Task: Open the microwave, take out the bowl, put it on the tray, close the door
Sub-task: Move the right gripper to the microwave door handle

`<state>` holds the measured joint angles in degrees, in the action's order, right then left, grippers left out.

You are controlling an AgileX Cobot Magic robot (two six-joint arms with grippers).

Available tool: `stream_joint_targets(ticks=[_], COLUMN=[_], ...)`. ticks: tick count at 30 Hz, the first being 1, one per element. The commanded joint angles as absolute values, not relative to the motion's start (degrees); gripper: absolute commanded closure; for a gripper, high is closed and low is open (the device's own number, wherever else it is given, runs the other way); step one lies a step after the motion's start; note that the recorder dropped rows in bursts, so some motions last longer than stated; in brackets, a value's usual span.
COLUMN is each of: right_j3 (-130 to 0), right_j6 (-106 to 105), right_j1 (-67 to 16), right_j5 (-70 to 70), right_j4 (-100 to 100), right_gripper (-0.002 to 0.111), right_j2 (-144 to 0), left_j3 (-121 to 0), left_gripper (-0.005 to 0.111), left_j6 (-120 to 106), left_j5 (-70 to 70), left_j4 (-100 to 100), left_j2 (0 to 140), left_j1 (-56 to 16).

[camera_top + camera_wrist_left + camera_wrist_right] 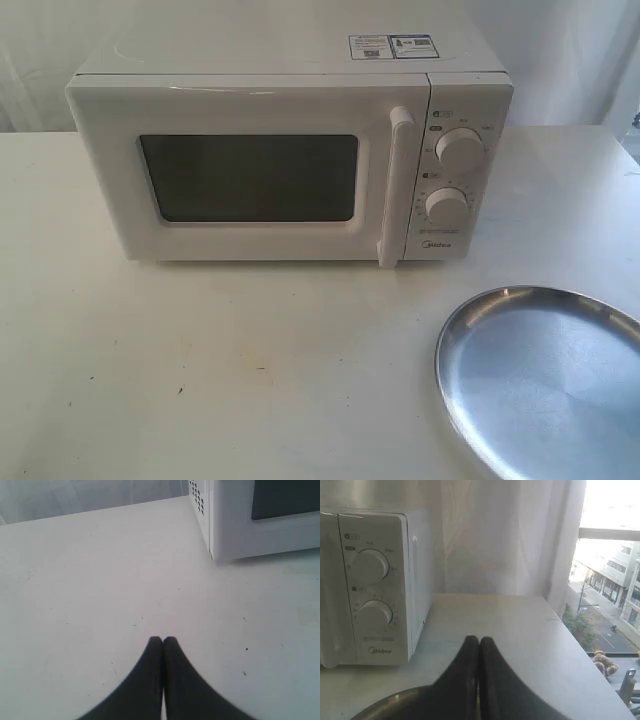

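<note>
The white microwave (pixel 290 150) stands at the back of the table with its door (pixel 250 175) closed, the vertical bar handle (pixel 396 185) beside two round dials (pixel 459 150). The bowl is hidden. The shiny silver tray (pixel 545 375) lies on the table at the front right. Neither gripper shows in the exterior view. My left gripper (pixel 162 640) is shut and empty above bare table, well in front of the microwave's left front corner (pixel 215 535). Also shut and empty, my right gripper (pixel 478 640) hangs over the tray's rim (pixel 385 702), to the right of the microwave's dial panel (pixel 372 590).
The white table (pixel 250 370) runs wide in front of the microwave. In the right wrist view the table's right edge (pixel 592 660) lies beside a window with a white curtain (pixel 505 535) behind. Small stickers (pixel 390 46) sit on the microwave top.
</note>
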<state>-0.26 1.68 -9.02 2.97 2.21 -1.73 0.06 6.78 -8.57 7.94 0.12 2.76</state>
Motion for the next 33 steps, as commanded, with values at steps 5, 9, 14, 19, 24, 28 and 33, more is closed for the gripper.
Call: stream_joint_targets(ticks=[5,9,14,19,24,28,33], right_j3=[0.0,0.0,-1.0,-22.2,-29.44,-32.11,-35.48], right_j6=[15.66,25.18,45.48,53.05,41.46,34.05,23.46], right_j1=[-8.56,-8.56,-8.56,-8.56,-8.56,-8.56,-8.56], right_j5=[-11.49,-21.78,-40.74,-38.09,-60.79,-67.06,-67.8], right_j4=[2.13,2.13,16.73,46.48,56.85,57.56,60.41], right_gripper=[0.108,0.108,0.108,0.108,0.108,0.108,0.108], right_j2=[-1.51,-1.51,-2.21,-22.14,-57.65,-78.72,-93.54], left_j3=[0.0,0.0,0.0,0.0,0.0,0.0,0.0], left_gripper=[0.107,0.107,0.107,0.107,0.107,0.107,0.107], left_j6=[7.15,7.15,7.15,7.15,7.15,7.15,7.15], left_j5=[-8.54,-8.54,-8.54,-8.54,-8.54,-8.54,-8.54], left_j4=[7.73,7.73,7.73,7.73,7.73,7.73,7.73], left_j2=[0.0,0.0,0.0,0.0,0.0,0.0,0.0], left_j1=[2.71,2.71,2.71,2.71,2.71,2.71,2.71])
